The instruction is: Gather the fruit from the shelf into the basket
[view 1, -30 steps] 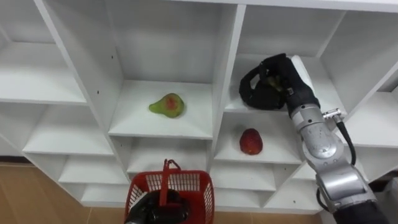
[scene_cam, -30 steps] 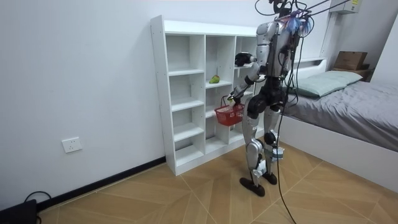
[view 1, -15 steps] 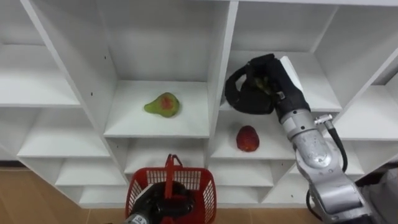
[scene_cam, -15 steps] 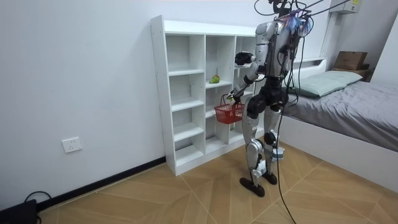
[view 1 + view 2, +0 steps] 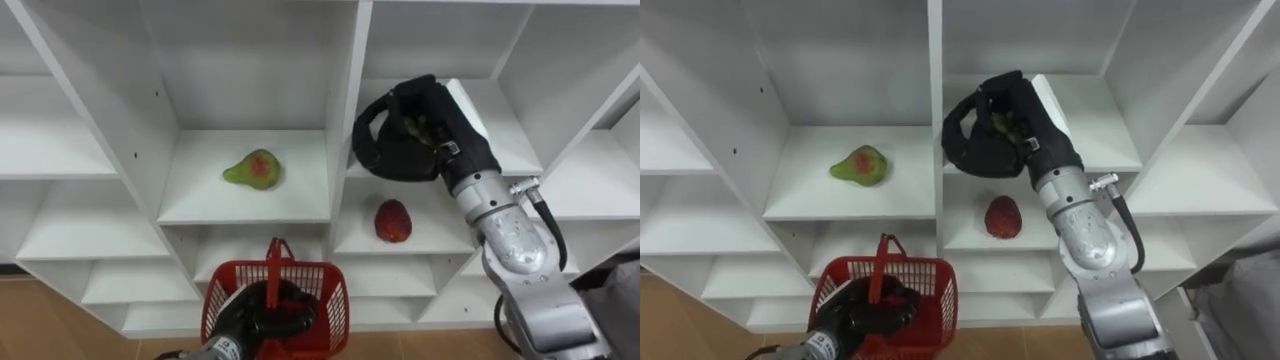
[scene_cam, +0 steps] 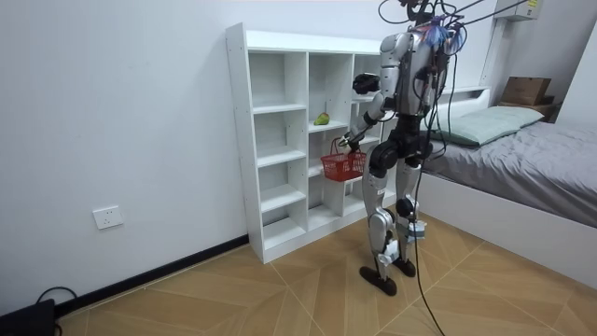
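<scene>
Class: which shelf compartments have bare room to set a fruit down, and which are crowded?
Bare: the compartments left of the pear and right of the red fruit. Crowded: where the right hand grips a green fruit.

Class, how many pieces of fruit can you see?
3: a green-and-red pear on the middle shelf; a red fruit on the lower shelf to its right; a greenish fruit, mostly hidden, in the right hand. The red basket may hide more.

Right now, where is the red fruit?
In the left eye view the red fruit lies on the shelf just below the right robot hand, closed on a greenish fruit, lower right of the pear.
</scene>
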You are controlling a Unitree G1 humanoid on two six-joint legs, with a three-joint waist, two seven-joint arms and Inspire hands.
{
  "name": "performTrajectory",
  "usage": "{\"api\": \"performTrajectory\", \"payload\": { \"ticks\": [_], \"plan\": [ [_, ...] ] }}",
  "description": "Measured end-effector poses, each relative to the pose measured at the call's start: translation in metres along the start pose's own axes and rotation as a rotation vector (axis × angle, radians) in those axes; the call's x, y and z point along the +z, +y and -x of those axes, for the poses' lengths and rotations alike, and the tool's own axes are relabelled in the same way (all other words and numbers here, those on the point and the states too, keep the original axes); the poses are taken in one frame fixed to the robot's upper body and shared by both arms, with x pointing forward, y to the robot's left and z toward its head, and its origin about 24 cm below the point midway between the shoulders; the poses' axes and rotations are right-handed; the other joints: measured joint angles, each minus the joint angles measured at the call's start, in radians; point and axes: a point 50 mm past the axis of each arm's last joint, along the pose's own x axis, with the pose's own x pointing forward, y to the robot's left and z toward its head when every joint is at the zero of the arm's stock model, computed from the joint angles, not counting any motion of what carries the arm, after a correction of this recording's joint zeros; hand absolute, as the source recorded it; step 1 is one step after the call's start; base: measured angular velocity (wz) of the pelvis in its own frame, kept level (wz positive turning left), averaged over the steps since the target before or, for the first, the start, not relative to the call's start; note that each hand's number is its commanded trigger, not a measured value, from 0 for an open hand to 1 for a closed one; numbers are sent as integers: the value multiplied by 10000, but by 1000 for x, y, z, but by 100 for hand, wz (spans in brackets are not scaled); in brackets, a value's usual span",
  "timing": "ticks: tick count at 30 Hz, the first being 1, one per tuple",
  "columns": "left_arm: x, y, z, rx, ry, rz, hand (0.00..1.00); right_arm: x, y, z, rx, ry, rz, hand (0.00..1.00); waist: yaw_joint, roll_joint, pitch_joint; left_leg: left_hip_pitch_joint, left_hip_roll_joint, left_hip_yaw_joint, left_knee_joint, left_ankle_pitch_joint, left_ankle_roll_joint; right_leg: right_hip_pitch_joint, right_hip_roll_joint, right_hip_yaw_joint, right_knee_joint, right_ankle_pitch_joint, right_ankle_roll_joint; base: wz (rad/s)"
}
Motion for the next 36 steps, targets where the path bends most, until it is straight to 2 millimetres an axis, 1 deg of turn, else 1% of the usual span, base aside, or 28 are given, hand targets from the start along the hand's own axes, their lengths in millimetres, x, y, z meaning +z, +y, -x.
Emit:
{"api": "performTrajectory", "payload": {
  "ticks": [2, 6, 7, 10, 13, 15, 19, 24, 27, 29, 34, 36],
  "plan": [
    [0, 2, 0, 69, -29, 46, 100, 0, 1, 0, 184, 6, -17, 100, 5, -11, -6, 5, 12, 174, 0, 0, 0, -28, 7, 82, 5, 1, -1, -10],
    [0, 3, 1, 72, -29, 63, 100, 2, 2, 1, 376, 30, -49, 100, 9, -33, -22, -16, 22, 322, -2, 0, -1, -145, 19, 175, 20, 1, -1, -8],
    [-1, 3, 1, 62, -7, 76, 100, 4, 3, 3, 522, -27, -67, 100, 13, -33, -24, -9, 33, 453, -1, 0, -1, -155, 28, 238, 18, 1, -1, -12],
    [-1, 3, 2, -11, 28, 90, 100, 8, 7, 7, 879, -175, -158, 100, 18, -41, -31, -10, 39, 476, -1, 0, -1, -156, 42, 318, 41, 3, -4, -10],
    [-2, 2, 1, -70, 53, 90, 100, 7, 13, 7, 1309, -71, -213, 100, -5, -41, -32, -6, 54, 476, 3, 0, -1, -195, 57, 361, 129, 4, -6, -6],
    [-2, 1, 1, -110, 107, 81, 100, 5, 15, 9, 1617, 101, -155, 100, 1, -40, -35, 9, 66, 481, 4, 0, -1, -214, 68, 361, 165, 5, -8, 0],
    [-7, 3, 3, -58, 337, 171, 100, -7, 23, 19, 2401, 872, -279, 100, -6, -38, -34, 36, 83, 483, 2, -1, -2, -187, 77, 336, 173, 15, -24, 0],
    [-17, 9, 10, 190, 650, 278, 100, -17, 23, 29, 2802, 1401, 104, 100, -21, -68, -29, 47, 78, 477, 2, -2, -2, -244, 92, 357, 171, 28, -46, -1],
    [-15, 14, 11, 259, 624, 184, 100, -19, 23, 31, 3134, 1594, 287, 100, -9, -115, -36, -14, 56, 474, 4, -2, -2, -342, 119, 379, 157, 44, -69, -1],
    [-12, 16, 12, 202, 497, 204, 100, -22, 23, 33, 3429, 1778, 728, 100, 15, -138, -53, -9, 59, 475, 21, -1, -2, -358, 129, 383, 179, 53, -77, 0],
    [-1, 17, 12, 185, 37, 190, 100, -28, 27, 40, 4006, 2146, 1137, 100, 38, -130, -54, 21, 69, 455, 23, -1, -2, -340, 146, 384, 188, 74, -92, 0],
    [-1, 17, 12, 176, 4, 184, 100, -29, 27, 41, 4156, 2221, 1219, 100, 54, -130, -52, 30, 70, 461, 22, -1, -2, -335, 151, 400, 189, 74, -92, 0]
  ]
}}
